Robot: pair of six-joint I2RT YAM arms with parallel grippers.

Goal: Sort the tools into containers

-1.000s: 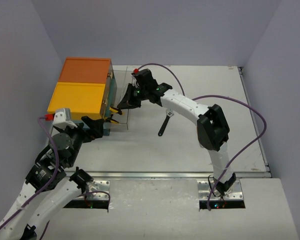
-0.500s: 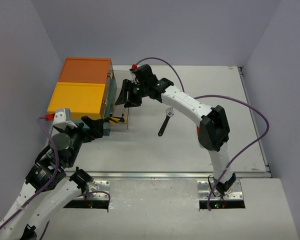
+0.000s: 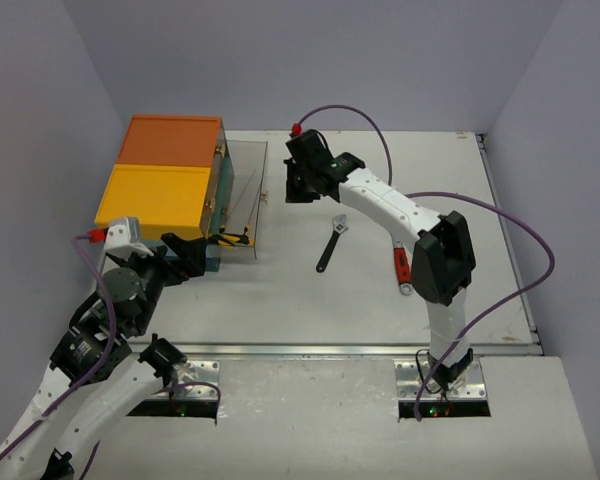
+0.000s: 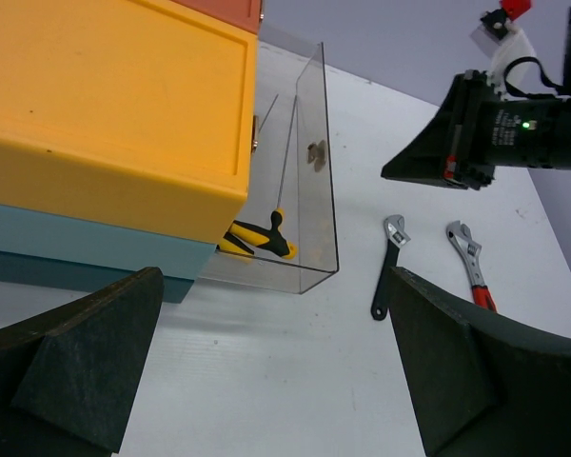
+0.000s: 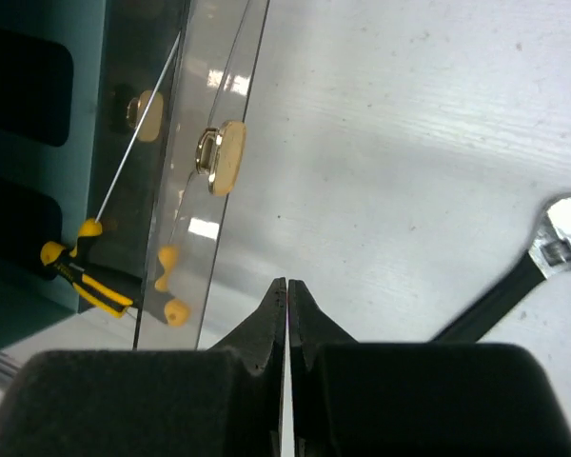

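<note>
The containers are a teal box unit (image 3: 216,190) with an orange top (image 3: 172,141) and a yellow top (image 3: 156,194). One clear drawer (image 3: 244,200) is pulled out and holds yellow-and-black handled tools (image 3: 234,239), also seen in the left wrist view (image 4: 263,238). A black wrench (image 3: 329,244) and a red-handled wrench (image 3: 401,270) lie on the table. My right gripper (image 3: 291,190) is shut and empty, just right of the drawer front (image 5: 219,157). My left gripper (image 3: 192,256) is open and empty at the unit's near corner.
The drawer's front wall carries a brass latch (image 5: 215,155). The right arm (image 3: 435,255) partly covers the red-handled wrench. White walls stand close on the left and at the back. The black wrench also shows in the wrist views (image 4: 388,268) (image 5: 514,286).
My right gripper has pulled out of the open drawer, moved right and back, and closed. The yellow-handled tool stays in the drawer. The left arm has not moved.
</note>
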